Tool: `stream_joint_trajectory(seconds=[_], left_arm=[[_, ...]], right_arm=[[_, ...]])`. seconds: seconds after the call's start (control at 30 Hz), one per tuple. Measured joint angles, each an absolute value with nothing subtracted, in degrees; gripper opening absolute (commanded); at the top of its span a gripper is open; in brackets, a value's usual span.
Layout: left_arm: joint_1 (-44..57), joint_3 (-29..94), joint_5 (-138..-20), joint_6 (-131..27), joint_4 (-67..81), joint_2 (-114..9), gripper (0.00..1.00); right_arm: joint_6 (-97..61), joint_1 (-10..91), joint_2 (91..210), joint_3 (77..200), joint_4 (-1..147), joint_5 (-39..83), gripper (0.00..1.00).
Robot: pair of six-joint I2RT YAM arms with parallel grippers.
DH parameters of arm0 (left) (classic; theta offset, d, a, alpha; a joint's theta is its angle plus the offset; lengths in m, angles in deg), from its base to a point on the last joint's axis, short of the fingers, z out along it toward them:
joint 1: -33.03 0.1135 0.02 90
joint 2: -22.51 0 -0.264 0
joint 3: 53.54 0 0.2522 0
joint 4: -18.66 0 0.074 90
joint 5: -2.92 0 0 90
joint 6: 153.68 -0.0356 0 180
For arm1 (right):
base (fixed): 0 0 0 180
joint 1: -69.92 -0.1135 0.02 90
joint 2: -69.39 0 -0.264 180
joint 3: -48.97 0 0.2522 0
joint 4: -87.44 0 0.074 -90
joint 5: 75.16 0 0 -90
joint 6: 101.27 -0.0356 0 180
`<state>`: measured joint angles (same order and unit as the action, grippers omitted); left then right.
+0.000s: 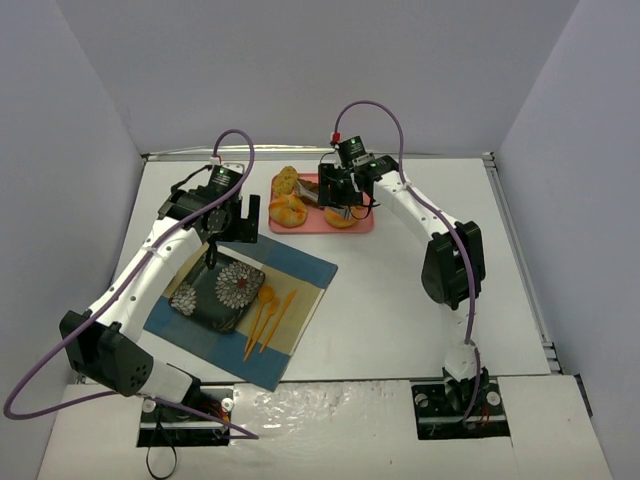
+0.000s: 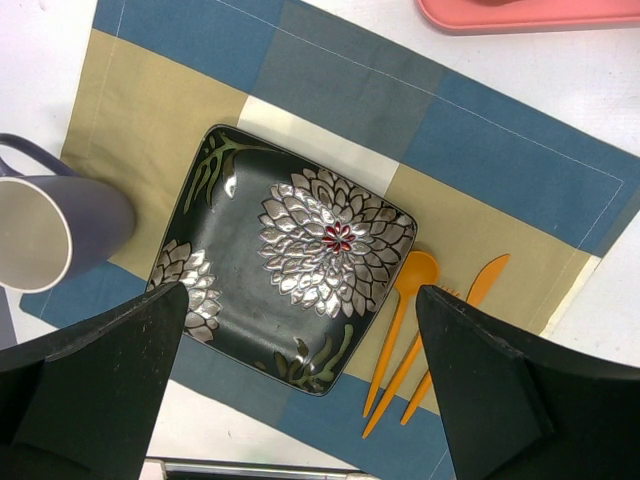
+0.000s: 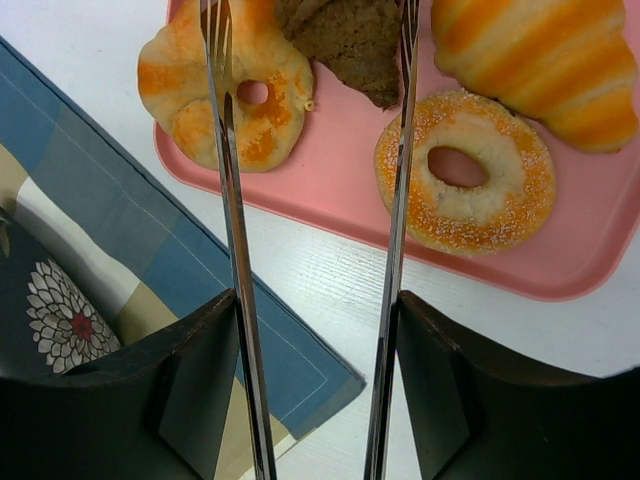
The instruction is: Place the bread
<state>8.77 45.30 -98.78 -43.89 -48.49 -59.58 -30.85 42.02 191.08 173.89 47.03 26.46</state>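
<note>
While bread (image 3: 352,40) lies on pink tray (image 3: 330,190) at top centre of right-wrist frame, tongs (image 3: 310,250) are held spread by right gripper (image 3: 310,330); left gripper (image 2: 300,390) gapes, empty. Pickup step judged pending; tongs closure needed.

The white tabletop (image 1: 400,300) carries a pink tray (image 1: 362,222) toward the back and, nearer the front left, a blue and tan checked placemat (image 1: 300,262) lying at an angle. Tray and placemat sit close but apart, bare white between them.
</note>
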Motion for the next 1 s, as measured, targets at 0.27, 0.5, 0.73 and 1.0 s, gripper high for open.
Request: stream_joint_trajectory(seconds=[0.27,0.5,0.73,1.0], left_arm=[[8.77,45.30,-98.94,-43.89,-48.51,-59.61,0.97],[8.77,45.30,-98.98,-43.90,-48.56,-59.61,0.97],[8.77,45.30,-98.98,-43.90,-48.58,-59.61,0.97],[8.77,45.30,-98.98,-43.89,-48.58,-59.61,0.97]], right_arm=[[-30.85,41.64,193.24,173.86,46.95,26.18,0.50],[-30.94,40.82,193.93,173.85,46.91,24.47,0.17],[-31.15,39.98,193.94,173.81,46.92,22.80,0.00],[-31.33,39.23,193.56,172.75,47.11,21.14,0.00]])
